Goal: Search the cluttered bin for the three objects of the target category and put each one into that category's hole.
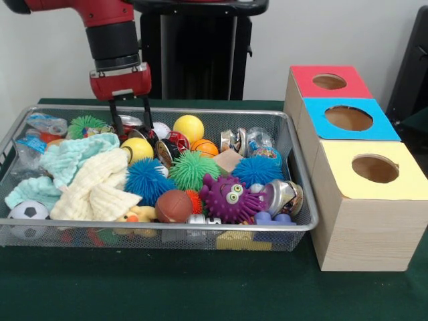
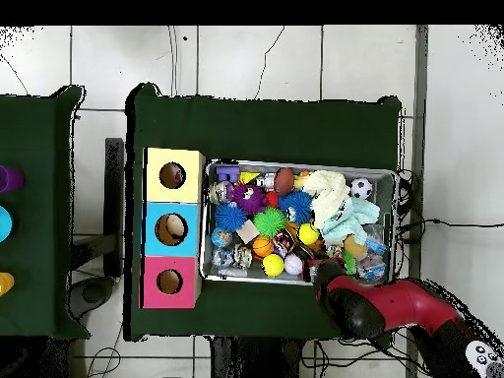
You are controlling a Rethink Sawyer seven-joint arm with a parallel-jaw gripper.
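Note:
A wire mesh bin (image 1: 297,194) (image 2: 300,165) holds a jumble of toys. My gripper (image 1: 132,127) (image 2: 317,264) reaches down into its back left part in the front view, open, with its fingers (image 1: 116,119) either side of a silvery can (image 1: 130,121). Just in front lie a yellow ball (image 1: 136,148) and a dark can (image 1: 167,151). Further along are another yellow ball (image 1: 188,127), a small basketball (image 1: 204,147), a green spiky ball (image 1: 190,168), two blue spiky balls (image 1: 146,179) and a purple spiky monster (image 1: 229,197). Three wooden boxes have round holes: red (image 1: 329,81), blue (image 1: 349,118), yellow (image 1: 375,168).
Cream and mint cloths (image 1: 93,180) cover the bin's left side, with a small football (image 1: 28,212) at the corner. A brown ball (image 1: 173,204), shiny cans (image 1: 284,197) and plastic bags (image 1: 47,124) lie around. In the overhead view the blue box's hole (image 2: 171,229) shows something pale inside.

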